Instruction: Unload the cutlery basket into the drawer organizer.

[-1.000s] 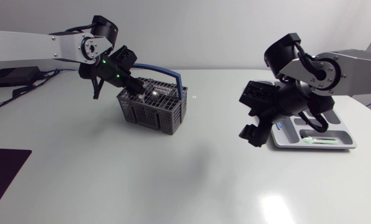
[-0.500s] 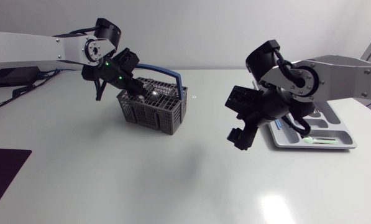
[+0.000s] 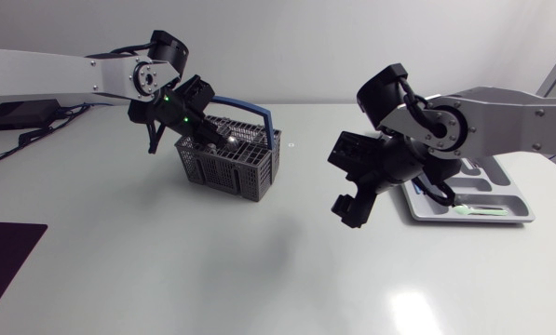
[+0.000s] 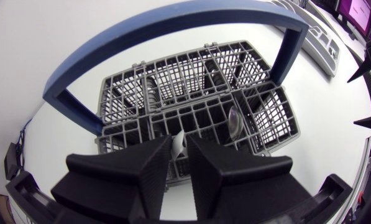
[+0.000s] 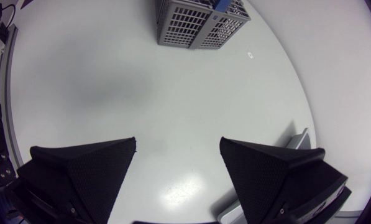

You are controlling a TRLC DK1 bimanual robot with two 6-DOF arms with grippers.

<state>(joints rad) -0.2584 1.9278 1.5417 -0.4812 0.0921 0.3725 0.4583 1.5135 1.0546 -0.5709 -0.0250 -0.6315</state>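
Note:
The grey cutlery basket [image 3: 229, 163] with its blue handle [image 3: 250, 110] stands left of the table's middle. My left gripper [image 3: 206, 138] dips into the basket's near-left compartment. In the left wrist view the left gripper [image 4: 179, 155] has its fingers pressed from both sides on a thin silver cutlery handle [image 4: 179, 144]. A spoon bowl [image 4: 233, 121] shows in a neighbouring compartment of the basket [image 4: 260, 118]. My right gripper [image 3: 339, 181] hangs open and empty above bare table, between the basket and the grey drawer organizer [image 3: 515, 216]. The organizer holds a green-handled utensil [image 3: 473, 210].
In the right wrist view the basket [image 5: 197, 22] lies far ahead of the open right gripper [image 5: 178, 155], with the organizer's corner [image 5: 297, 140] beside one finger. A black box with cables [image 3: 17, 113] sits at the far left edge.
The left gripper's fingers have closed in on the cutlery piece inside the basket. My right arm has swung left from the organizer toward the middle of the table.

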